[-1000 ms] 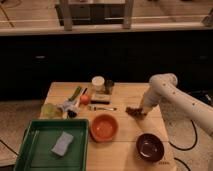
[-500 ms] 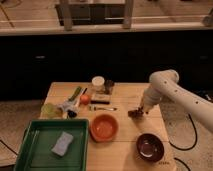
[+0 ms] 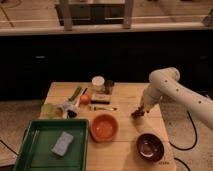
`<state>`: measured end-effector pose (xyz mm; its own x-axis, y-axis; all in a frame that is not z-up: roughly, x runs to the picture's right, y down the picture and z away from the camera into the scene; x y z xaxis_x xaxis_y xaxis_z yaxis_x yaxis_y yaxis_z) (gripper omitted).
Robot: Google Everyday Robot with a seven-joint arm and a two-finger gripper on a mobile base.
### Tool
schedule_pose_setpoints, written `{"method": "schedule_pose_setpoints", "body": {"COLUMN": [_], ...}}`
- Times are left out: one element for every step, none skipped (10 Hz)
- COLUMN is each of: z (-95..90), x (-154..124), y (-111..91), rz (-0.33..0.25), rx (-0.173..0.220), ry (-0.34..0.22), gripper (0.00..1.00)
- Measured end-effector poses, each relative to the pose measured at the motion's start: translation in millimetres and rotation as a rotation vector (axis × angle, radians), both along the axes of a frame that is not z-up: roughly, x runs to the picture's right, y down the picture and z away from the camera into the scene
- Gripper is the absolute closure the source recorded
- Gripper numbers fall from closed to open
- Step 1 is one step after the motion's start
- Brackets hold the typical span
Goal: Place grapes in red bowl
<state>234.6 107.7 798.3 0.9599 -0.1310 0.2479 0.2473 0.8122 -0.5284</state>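
We see the gripper (image 3: pixel 139 112) low over the right part of the wooden table (image 3: pixel 129 95), at the end of the white arm (image 3: pixel 172 89) that comes in from the right side. Its fingers are closed, and the grapes (image 3: pixel 135 115), a small dark bunch, sit between the tips, so they seem to be held. We cannot tell if the bunch touches the table. The red bowl (image 3: pixel 104 128) stands to the left of the grapes, apart from them, and its inside is plain. A darker brown bowl (image 3: pixel 150 147) stands near the front right corner. A green tray (image 3: pixel 50 123) with a sponge (image 3: pixel 62 144) lies at the front left, and an orange fruit (image 3: pixel 85 99) lies behind the red bowl.
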Motion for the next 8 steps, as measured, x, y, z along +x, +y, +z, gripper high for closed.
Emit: {"method": "schedule_pose_setpoints", "body": {"z": [-9.8, -17.7, -23.1, -26.6, -28.9, -33.1, -39.4, -44.6], "x": [0, -5, -7, -8, -7, -8, -7, -5], "y": [-5, -10, -10, -8, -8, -9, -6, -5], "rz": [-0.014, -0.034, -0.053, -0.066, -0.072, -0.082, -0.090, -0.094], "rx": [0.002, 0.008, 0.011, 0.010, 0.012, 0.016, 0.016, 0.017], "ry": [-0.003, -0.012, -0.019, -0.023, -0.024, -0.026, -0.028, -0.028], "gripper": [0.96, 0.96, 0.96, 0.96, 0.96, 0.96, 0.96, 0.96]}}
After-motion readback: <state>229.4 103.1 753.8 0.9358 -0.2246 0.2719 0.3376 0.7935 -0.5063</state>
